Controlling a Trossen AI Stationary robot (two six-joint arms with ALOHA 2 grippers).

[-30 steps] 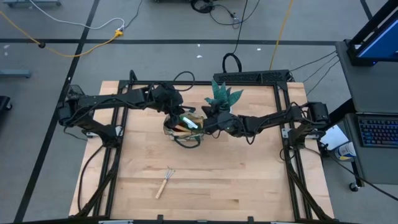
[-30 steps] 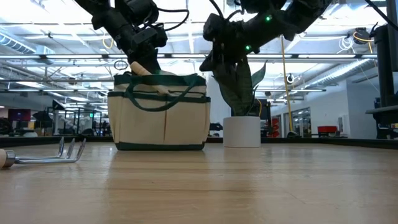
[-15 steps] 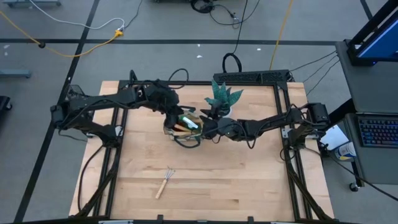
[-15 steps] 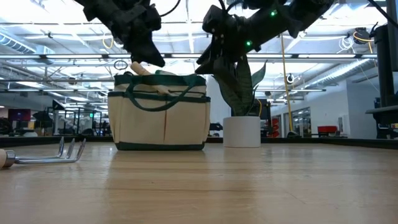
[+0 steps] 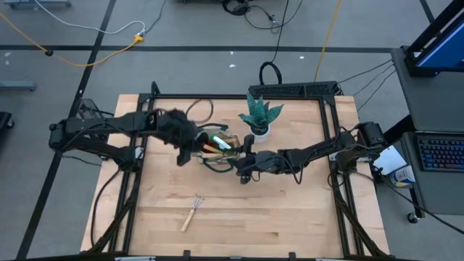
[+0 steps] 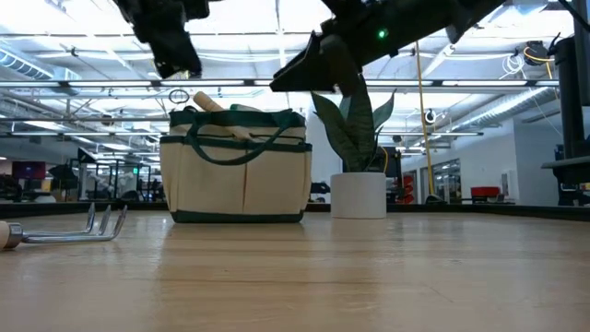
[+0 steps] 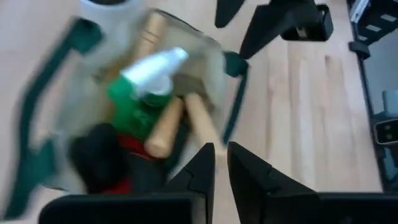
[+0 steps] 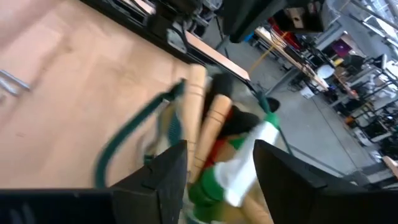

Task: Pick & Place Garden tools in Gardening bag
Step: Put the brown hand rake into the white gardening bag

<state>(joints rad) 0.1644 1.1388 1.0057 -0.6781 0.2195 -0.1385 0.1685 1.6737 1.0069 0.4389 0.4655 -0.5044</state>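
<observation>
The gardening bag (image 5: 212, 148) stands mid-counter (image 5: 290, 210), holding wooden-handled tools (image 7: 163, 127), a green spray bottle (image 7: 144, 93) and red-black gloves (image 7: 115, 158), flanked by the clenched, empty left end effector (image 5: 185, 154) and released right end effector (image 5: 245, 174), while a rake (image 5: 191, 212) lies nearer.

My left end effector (image 7: 216, 163) hangs raised with its fingers nearly closed and nothing between them. Opposite it, my right end effector (image 8: 214, 163) hangs raised too, fingers spread, empty.
</observation>
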